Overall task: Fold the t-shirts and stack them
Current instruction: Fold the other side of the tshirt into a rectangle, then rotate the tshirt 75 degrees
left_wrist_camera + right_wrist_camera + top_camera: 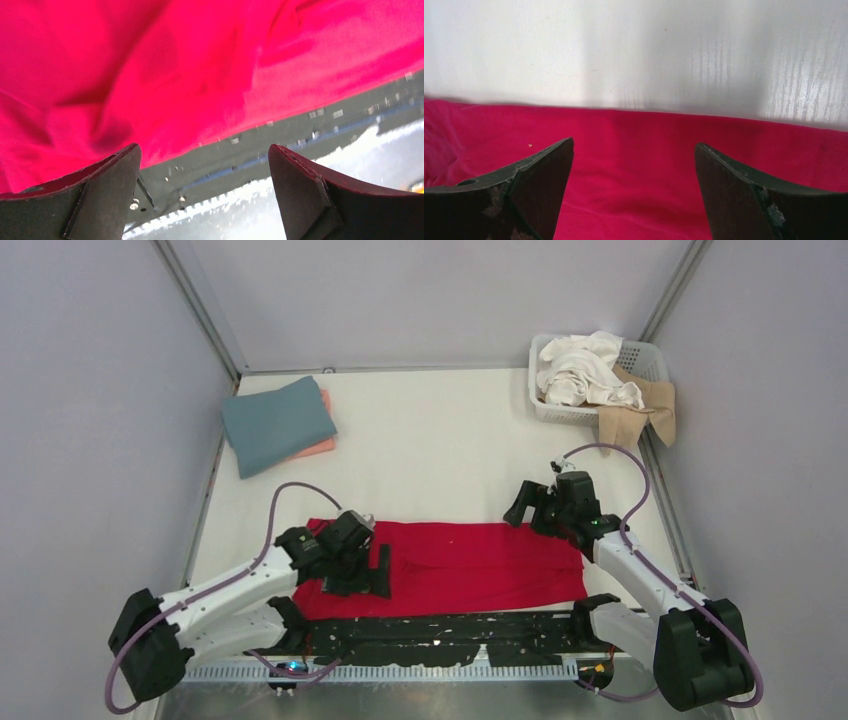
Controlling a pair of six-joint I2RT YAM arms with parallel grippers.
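1. The red shirt (450, 565) lies as a wide, flat band across the near part of the surface (440, 440). Its near edge is just beside the black strip (440, 632) along the front. It appears partly folded, with a further fold still needed before stacking.
2. The left arm (230, 595) reaches over the left end of the red shirt. In the left wrist view its jaws are spread apart and hold nothing. They are passing over the shirt's left part, away from the near edge (200, 75) and towards the far edge.
3. The right arm (630, 565) reaches to the far right of the shirt. In the right wrist view its jaws are likewise released and empty. They straddle the far edge of the red cloth (634, 165), with bare surface (624, 50) beyond.
4. One arm at each end suggests a two-handed lift, which would keep the cloth taut and the fold square.
5. The teal shirt (277, 423) rests folded on the pink shirt (322, 445) at the far left, forming the stack that the red shirt should join.
6. The basket (650, 360) at the far right holds the white shirt (585, 370). The tan shirt (635, 415) hangs over its rim. Both remain unfolded.
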